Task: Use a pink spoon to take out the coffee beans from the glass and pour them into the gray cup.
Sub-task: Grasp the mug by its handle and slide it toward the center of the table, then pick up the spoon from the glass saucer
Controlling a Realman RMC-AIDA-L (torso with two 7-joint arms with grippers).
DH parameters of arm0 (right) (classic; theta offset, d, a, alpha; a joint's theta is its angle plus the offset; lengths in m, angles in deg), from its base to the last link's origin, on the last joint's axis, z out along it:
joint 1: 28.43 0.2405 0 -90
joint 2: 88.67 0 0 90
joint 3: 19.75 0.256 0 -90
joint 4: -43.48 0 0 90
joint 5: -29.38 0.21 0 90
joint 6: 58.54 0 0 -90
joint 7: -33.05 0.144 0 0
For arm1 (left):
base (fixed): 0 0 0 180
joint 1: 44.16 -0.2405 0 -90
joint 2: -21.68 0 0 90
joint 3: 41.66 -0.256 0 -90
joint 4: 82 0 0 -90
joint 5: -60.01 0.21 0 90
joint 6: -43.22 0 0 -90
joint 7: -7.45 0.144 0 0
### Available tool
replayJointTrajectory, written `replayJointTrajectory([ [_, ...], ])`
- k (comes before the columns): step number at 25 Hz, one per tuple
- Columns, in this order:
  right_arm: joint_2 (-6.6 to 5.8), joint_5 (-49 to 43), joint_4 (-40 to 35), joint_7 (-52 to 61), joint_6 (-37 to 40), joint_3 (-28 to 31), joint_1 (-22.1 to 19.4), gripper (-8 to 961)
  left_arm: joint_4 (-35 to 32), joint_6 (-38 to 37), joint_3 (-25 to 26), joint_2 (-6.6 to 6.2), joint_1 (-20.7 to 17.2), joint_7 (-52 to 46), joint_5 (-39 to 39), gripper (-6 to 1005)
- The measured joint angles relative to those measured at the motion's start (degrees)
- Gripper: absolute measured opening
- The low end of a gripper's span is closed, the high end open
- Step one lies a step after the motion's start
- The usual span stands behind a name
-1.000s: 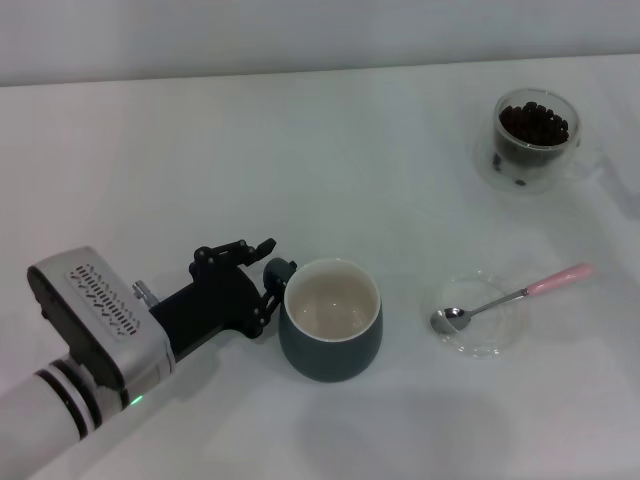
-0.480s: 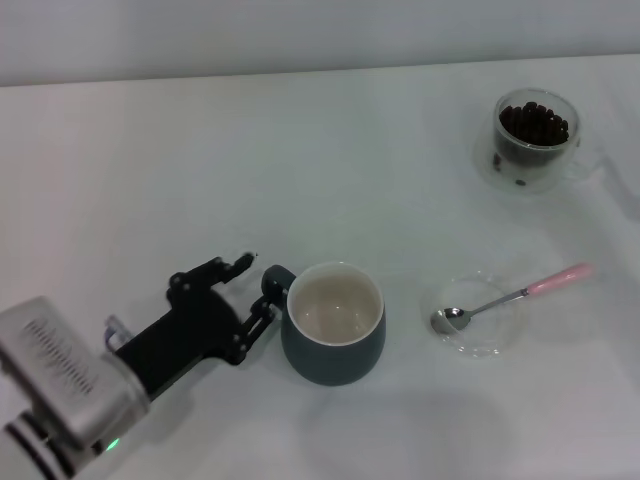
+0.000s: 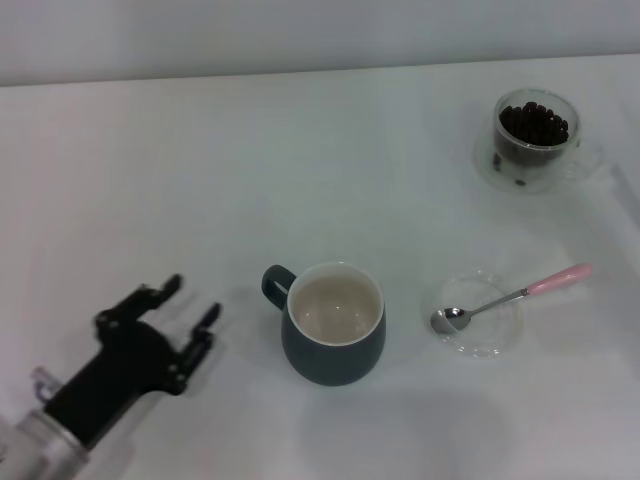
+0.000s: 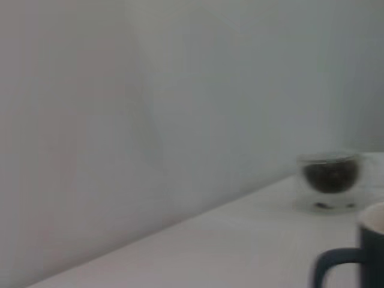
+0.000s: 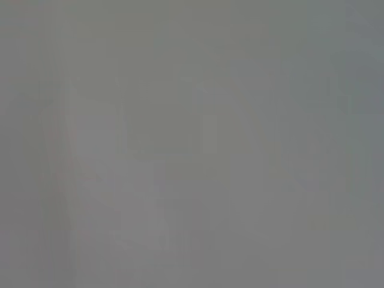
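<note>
While the left gripper (image 3: 190, 300) sits low at the near left of the table (image 3: 300, 150), its black fingers (image 3: 160, 290) are spread apart and hold nothing. The forearm runs from the bottom left corner diagonally up toward the cup (image 3: 333, 322), with the fingertips pointing at the cup's handle and a clear gap between them. The right arm does not appear in the head view, and its wrist view shows only a plain gray field, so the right gripper's state is not visible.

Counted items on the table: one cup, one glass (image 3: 533, 140), one spoon (image 3: 508, 297), one shallow clear dish (image 3: 482, 345).

The cup stands upright near the middle of the table, handle toward the left gripper, with its cream inside showing no contents. The glass stands at the far right and holds the beans (image 3: 534, 122), a dark heap reaching near its rim. The spoon lies with its metal bowl inside the dish and its pink handle resting over the dish's rim, pointing right and away. The dish lies just right of the cup, apart from it.

The left wrist view shows the glass (image 4: 329, 180) in the distance and the cup's edge and handle (image 4: 351, 264) nearby. No legible writing or brand marks appear on any item.
</note>
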Motion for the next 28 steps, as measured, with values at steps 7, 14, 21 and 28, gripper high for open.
replayJointTrajectory([
  [7,-0.12,-0.95,-0.16,10.06,0.05,-0.55,-2.77,854,1.79,-5.31,6.06,-0.06,-3.58,-1.33,-2.6,515],
  [14,-0.8,-10.69,-3.78,34.97,-0.37,-1.74,-5.58,854,3.29,-8.72,8.65,-0.09,-3.82,-2.47,-7.57,515],
  [21,-0.31,-13.59,0.92,44.56,-3.91,-1.79,-6.92,854,3.45,-11.99,8.69,-0.09,-2.72,-2.48,-13.08,515],
  [28,-0.28,-13.81,6.36,47.55,-5.23,-3.58,-6.68,854,3.72,-14.25,8.71,-0.09,-1.73,-2.47,-13.94,515],
])
